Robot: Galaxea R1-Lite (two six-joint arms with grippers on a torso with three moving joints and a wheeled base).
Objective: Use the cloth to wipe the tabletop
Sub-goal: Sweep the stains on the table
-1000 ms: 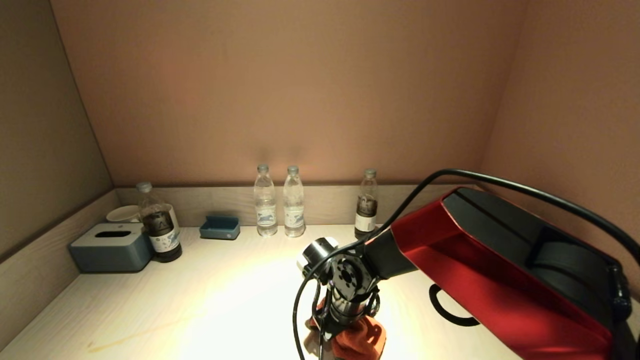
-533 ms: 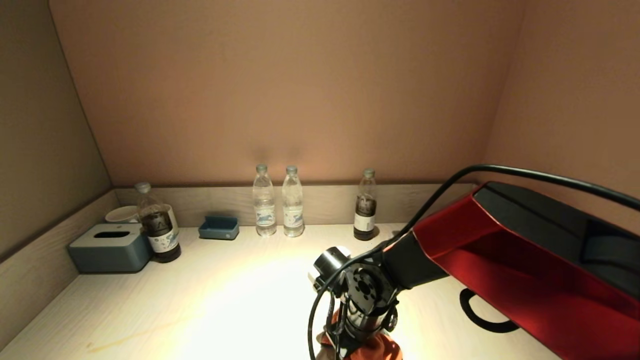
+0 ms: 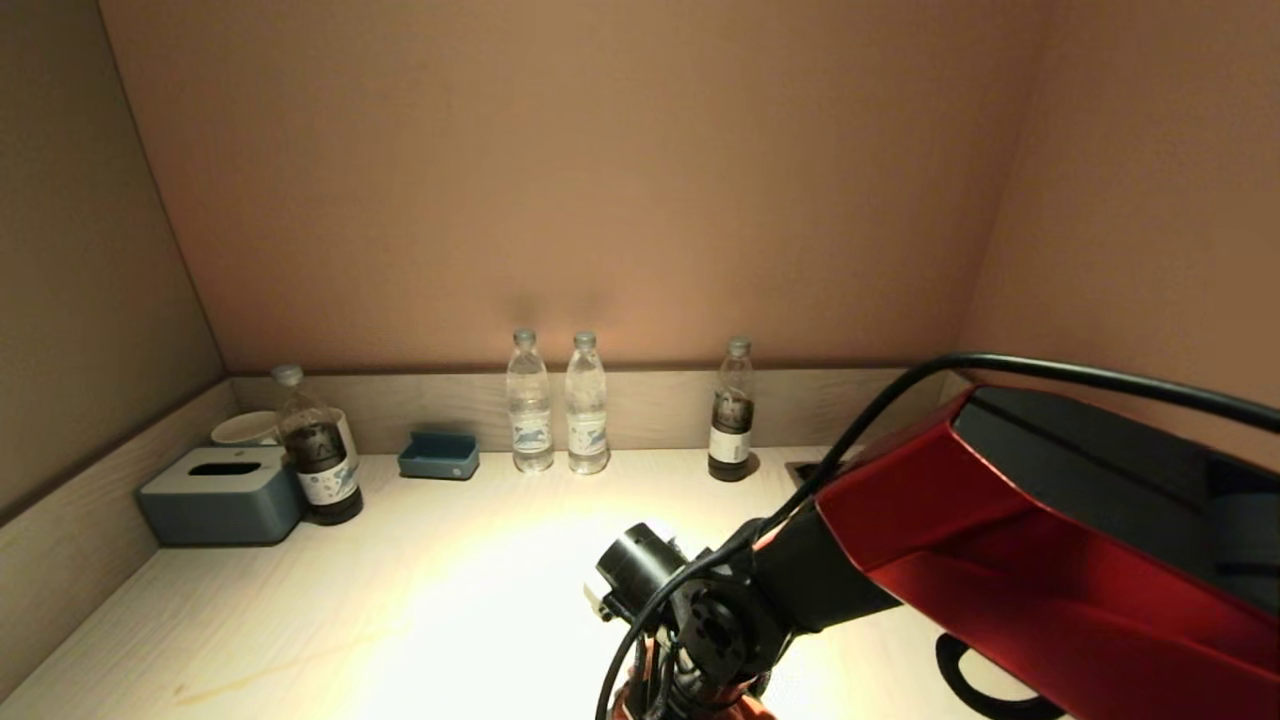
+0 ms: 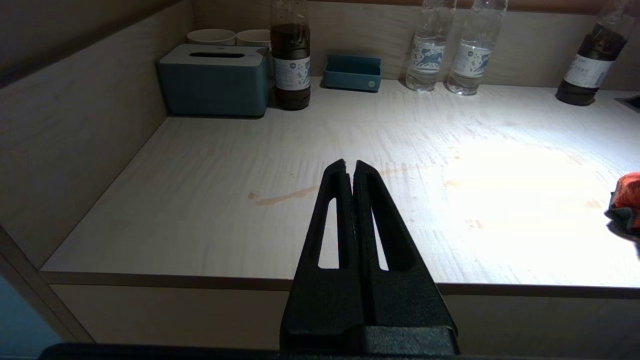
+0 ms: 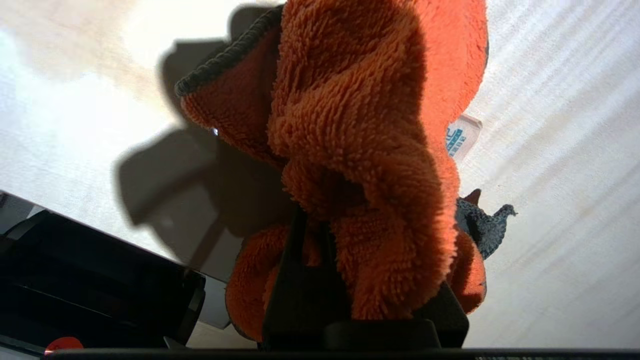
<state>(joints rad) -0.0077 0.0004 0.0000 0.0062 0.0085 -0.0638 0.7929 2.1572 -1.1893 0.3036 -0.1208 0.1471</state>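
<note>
Basically R gripper (image 5: 350,280) is clamped on the orange cloth (image 5: 360,150), which bunches up around the fingers and hangs down to the tabletop (image 3: 420,600) at the near edge, a bit right of centre; in head view only a sliver of cloth (image 3: 745,708) shows under the wrist. L gripper (image 4: 354,172) sits parked off the near-left edge w/ fingers pressed together, holding nothing. Brown streak (image 4: 282,196) lies near-left on the wood, well apart from the cloth, plus faint spots nearer the middle. For a good wipe: keep cloth pressed flat-ish, sweep left across the near strip toward the streak, steady downward pressure, don't let the wad roll out of the grip. Stay clear of the bottles (image 3: 558,405), tissue box (image 3: 222,495) and blue tray (image 3: 438,455) along the far side.
</note>
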